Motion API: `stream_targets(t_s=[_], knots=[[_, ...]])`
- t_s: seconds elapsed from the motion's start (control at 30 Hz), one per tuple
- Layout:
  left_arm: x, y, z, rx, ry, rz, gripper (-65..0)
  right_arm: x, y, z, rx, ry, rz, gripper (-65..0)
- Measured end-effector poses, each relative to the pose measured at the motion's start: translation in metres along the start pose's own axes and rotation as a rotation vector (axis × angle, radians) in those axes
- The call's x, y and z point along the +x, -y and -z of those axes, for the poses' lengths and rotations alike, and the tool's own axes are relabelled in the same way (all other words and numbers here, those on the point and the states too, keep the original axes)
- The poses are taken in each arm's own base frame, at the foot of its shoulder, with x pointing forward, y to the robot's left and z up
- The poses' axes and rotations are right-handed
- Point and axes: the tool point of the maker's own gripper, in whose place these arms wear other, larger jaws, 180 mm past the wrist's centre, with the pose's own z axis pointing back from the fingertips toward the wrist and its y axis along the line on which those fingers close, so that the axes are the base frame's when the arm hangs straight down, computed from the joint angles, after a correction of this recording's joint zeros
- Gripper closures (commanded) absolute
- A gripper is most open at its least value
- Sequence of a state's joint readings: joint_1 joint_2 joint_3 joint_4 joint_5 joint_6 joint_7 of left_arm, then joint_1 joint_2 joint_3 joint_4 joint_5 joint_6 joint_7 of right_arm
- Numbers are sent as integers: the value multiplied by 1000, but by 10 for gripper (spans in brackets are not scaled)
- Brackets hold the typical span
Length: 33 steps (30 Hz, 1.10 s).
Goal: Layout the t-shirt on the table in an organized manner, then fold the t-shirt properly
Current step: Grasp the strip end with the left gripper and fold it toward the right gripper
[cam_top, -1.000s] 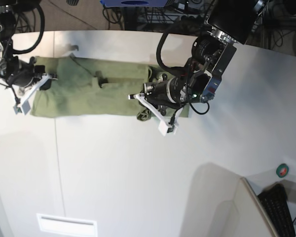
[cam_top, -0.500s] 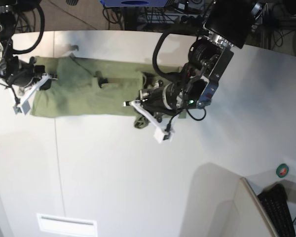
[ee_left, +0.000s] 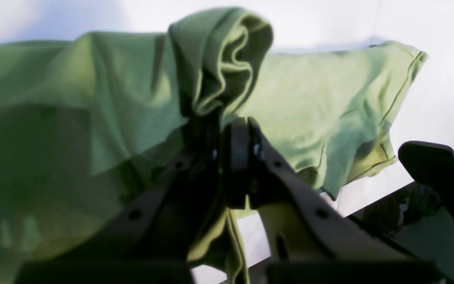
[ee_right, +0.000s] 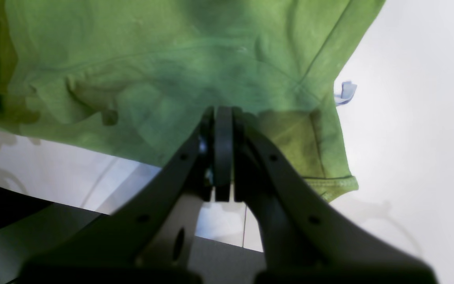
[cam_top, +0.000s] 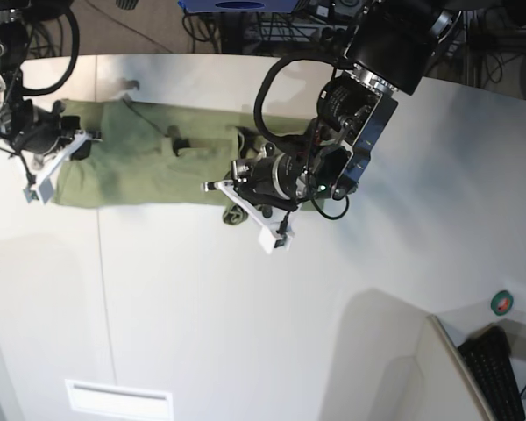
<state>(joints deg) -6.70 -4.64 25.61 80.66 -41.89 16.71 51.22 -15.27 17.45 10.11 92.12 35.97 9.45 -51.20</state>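
Observation:
The olive-green t-shirt lies in a long strip across the far part of the table. My left gripper is shut on a bunched fold of it toward the strip's right end. In the left wrist view that fold rises from between the closed jaws of the left gripper. My right gripper is at the shirt's left end. In the right wrist view this gripper is shut on the shirt near its hem. A small white tag sticks out beside the cloth.
A thin dark seam runs down the tabletop, with a white rectangular label near the front edge. At the lower right are a green tape roll and a black keyboard. Cables lie beyond the curved far edge.
My left gripper has moved leftward with the shirt's right end, drawing that end over toward the middle. The right arm has stayed still.

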Motion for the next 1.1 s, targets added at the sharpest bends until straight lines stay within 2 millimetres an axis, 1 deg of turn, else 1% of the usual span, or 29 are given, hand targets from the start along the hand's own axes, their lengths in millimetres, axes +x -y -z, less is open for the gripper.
stream_targets(t_s=[0.2, 0.4, 0.63, 1.1], knots=[[-3, -3, 0, 7, -7, 0, 0, 0, 0, 0, 0, 1, 0, 0], [-12, 6, 4, -3, -32, 37, 0, 1, 0, 0, 0, 3, -1, 0], [-10, 4, 3, 1, -27, 36, 0, 0, 0, 0, 0, 0, 0, 0], [-13, 4, 4, -1, -32, 33, 0, 0, 0, 0, 0, 0, 0, 0]])
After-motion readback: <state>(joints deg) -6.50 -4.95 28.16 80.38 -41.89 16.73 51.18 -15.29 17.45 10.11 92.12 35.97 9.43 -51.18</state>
